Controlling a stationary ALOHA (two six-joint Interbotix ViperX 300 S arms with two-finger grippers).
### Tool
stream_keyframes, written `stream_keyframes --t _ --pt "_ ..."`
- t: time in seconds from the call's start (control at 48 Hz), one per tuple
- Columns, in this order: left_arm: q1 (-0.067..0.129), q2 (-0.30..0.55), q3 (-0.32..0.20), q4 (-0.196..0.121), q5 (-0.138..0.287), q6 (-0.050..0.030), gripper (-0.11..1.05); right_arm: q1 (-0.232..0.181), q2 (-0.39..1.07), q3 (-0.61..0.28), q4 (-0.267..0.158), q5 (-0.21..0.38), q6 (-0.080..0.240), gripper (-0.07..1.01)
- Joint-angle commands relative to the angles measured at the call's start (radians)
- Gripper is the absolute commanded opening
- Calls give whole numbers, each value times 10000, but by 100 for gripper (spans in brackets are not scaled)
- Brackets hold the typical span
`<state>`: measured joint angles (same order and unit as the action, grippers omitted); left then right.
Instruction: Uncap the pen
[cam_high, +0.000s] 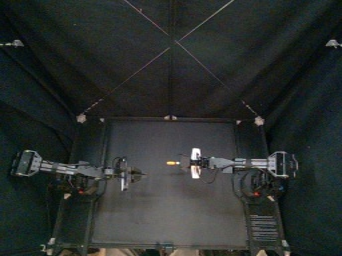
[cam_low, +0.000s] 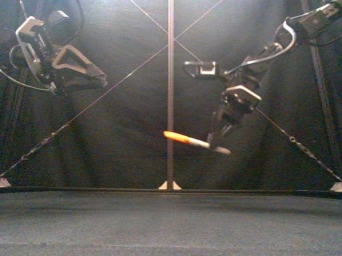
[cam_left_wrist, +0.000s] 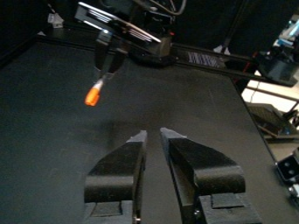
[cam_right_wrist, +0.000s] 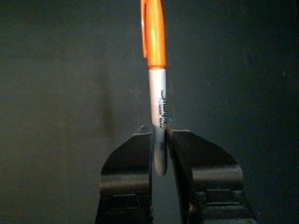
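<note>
Aloft, right tool clamped on grey end of pen, orange cap on, left tool part open, empty.

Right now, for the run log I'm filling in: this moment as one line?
step: pre-uncap | right tool: shut on pen barrel, above table | orange cap: on | left tool: empty, apart
</note>
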<state>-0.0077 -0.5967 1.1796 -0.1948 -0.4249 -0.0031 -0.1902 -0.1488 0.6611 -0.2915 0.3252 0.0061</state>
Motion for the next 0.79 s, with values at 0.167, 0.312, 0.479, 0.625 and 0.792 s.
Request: stream_keyframes --t 0.167,0.312,0.479,0.625,0.792 --pt "77 445 -337 -690 -813 0 78 721 -245 -874 -15 -491 15 45" --pt "77 982 -660 -874 -844 0 86 982 -123 -1166 -46 -690 0 45" --pt "92 1841 -1181 -920 -859 0 88 1104 138 -1442 -92 -752 0 45" --pt "123 2592 -1672 -966 -874 0 88 1150 460 -1657 -153 -752 -31 45" --pt "245 3344 -2102 -966 -874 0 88 1181 736 -1856 -261 -736 -31 45"
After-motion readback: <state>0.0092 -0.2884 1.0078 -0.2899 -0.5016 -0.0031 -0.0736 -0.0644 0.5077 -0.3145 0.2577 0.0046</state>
